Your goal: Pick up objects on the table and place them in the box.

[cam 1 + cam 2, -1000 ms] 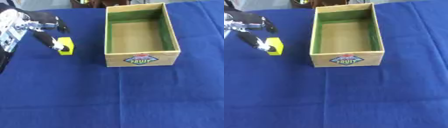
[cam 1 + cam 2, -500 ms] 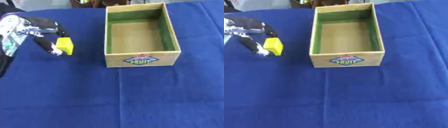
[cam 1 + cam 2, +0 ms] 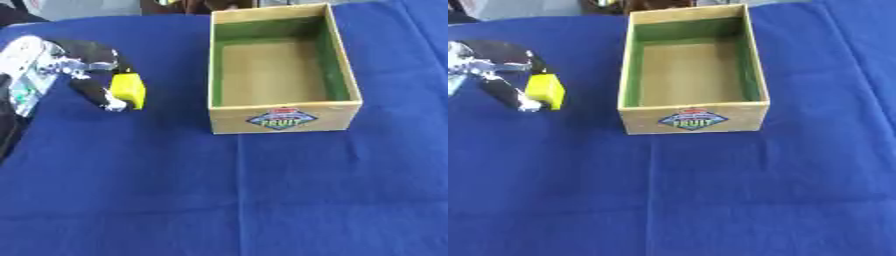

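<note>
The yellow block is pinched in my left hand, with my fingers and thumb curled around it, over the blue tabletop at about nine o'clock from the box. The block is about a cube, and the open box lies at three o'clock from my hand, near but not touching, so I think I must carry the block that way and over the near wall. My right hand does not show, so my left hand is the one for this job.
</note>
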Tool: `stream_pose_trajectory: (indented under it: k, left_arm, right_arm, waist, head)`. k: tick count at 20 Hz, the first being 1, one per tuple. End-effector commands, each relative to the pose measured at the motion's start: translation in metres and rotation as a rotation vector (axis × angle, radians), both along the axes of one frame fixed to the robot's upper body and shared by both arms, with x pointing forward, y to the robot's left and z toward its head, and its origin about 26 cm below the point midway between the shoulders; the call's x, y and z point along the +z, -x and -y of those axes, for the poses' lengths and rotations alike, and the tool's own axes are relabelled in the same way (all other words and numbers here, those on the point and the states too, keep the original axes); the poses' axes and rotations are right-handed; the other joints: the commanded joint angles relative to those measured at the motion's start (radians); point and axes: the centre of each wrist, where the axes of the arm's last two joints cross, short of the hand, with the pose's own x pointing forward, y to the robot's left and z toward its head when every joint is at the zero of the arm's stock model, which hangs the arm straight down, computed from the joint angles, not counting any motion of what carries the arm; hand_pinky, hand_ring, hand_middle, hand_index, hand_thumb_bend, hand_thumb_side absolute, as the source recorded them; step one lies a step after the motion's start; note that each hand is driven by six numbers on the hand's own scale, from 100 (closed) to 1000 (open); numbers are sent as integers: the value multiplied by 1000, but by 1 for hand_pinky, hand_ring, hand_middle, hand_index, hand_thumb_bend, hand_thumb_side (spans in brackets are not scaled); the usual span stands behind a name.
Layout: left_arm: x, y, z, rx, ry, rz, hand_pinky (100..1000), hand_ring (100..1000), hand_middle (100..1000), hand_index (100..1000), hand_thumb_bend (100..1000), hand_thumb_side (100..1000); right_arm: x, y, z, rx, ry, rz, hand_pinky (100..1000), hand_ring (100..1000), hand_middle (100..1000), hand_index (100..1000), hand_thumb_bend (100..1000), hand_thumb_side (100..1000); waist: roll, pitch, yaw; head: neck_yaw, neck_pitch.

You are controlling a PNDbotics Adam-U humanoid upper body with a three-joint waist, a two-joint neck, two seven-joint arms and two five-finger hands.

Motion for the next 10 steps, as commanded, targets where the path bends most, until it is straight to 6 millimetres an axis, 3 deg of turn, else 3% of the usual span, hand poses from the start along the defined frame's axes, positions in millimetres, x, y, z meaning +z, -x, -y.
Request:
stream_pose_trajectory:
  k: [1, 10]
  left_arm:
    - [14, 3, -6, -1, 6, 68, 555, 672, 592, 799, 559, 606]
    - [9, 1, -7, -7, 28, 114, 457, 571, 486, 698, 325, 430]
  right_arm:
    - [10, 3, 1, -7, 22, 32, 682, 671, 526, 769, 100, 1000]
    - [9, 3, 1, -11, 14, 30, 682, 672, 525, 769, 100, 1000]
  waist:
    - [-7, -17, 0]
    - [-8, -16, 1]
  head:
    - [1, -11]
    - [0, -10]
